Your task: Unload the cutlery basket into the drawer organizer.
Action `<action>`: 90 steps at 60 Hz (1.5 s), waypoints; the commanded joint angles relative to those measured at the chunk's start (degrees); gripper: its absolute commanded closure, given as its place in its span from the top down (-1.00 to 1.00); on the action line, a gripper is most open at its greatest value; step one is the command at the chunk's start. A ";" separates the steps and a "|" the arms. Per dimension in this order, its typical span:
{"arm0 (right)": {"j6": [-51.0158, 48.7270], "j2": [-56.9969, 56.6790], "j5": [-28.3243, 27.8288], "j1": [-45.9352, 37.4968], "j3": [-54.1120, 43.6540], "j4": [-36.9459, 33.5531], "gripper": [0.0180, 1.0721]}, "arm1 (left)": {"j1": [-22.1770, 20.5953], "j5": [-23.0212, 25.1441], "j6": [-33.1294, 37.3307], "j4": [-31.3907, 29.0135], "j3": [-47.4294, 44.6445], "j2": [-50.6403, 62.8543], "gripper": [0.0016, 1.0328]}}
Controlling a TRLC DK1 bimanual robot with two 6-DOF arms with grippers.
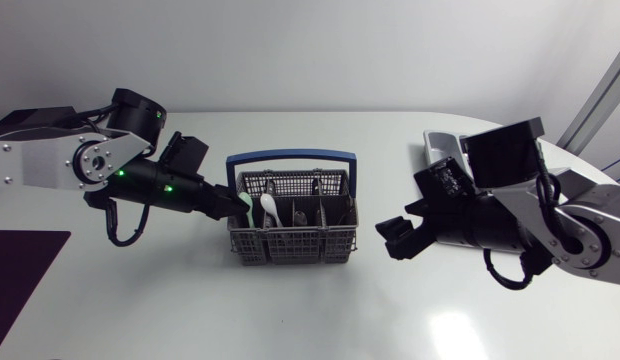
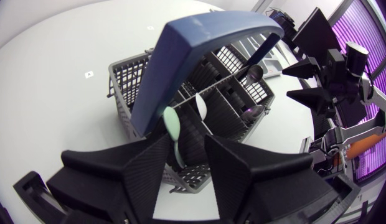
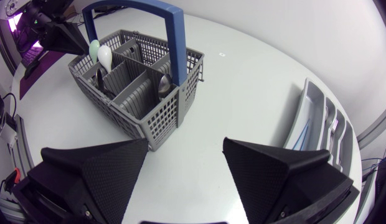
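The left gripper (image 1: 234, 204) sits at the left end of the grey cutlery basket (image 1: 290, 246), its fingers parted. A pale green spoon (image 2: 172, 123) stands between them, closer to one finger, and they do not clamp it. Just beside it in the next compartment stands a white spoon (image 1: 270, 207). The basket's blue handle (image 1: 290, 157) arches upright over the compartments (a dark metal spoon (image 3: 163, 85) rests further along). Near the basket's right end hangs the right gripper (image 1: 396, 238), spread wide and holding nothing. The grey drawer organizer (image 3: 317, 124) lies beyond on the white table (image 1: 290, 325), well apart from the basket.
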 commanded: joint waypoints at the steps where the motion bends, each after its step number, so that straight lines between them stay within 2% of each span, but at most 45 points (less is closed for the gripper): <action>1: -0.38 -0.49 -0.23 -0.12 -0.67 -0.14 0.66 | -0.72 0.07 -1.71 0.70 1.49 1.50 -0.19; 17: -0.73 -0.49 -0.50 -0.21 -1.99 0.56 0.66 | -4.32 -6.97 -3.55 6.76 -1.33 0.71 -0.19; 29: -0.82 -0.58 -0.50 -0.21 -2.52 0.92 0.66 | -4.32 -8.28 -3.73 6.94 -3.00 -4.48 -0.19; 40: -0.82 -0.58 -0.50 -0.21 -2.78 1.18 0.66 | -4.15 -11.36 -3.38 7.29 -4.75 -6.76 -0.19; 56: -0.64 -0.67 -0.50 -0.21 -3.31 1.18 0.66 | -8.10 -11.80 -3.99 7.73 -3.79 -5.44 -0.19; 72: -0.64 -1.37 -0.50 -0.21 -3.75 1.18 0.66 | -8.46 -11.80 -4.87 8.43 -0.89 0.71 -0.19; 90: -0.55 -0.93 -0.50 -0.21 -3.93 1.36 0.66 | -9.07 -11.71 -7.16 12.56 -0.36 3.17 -0.19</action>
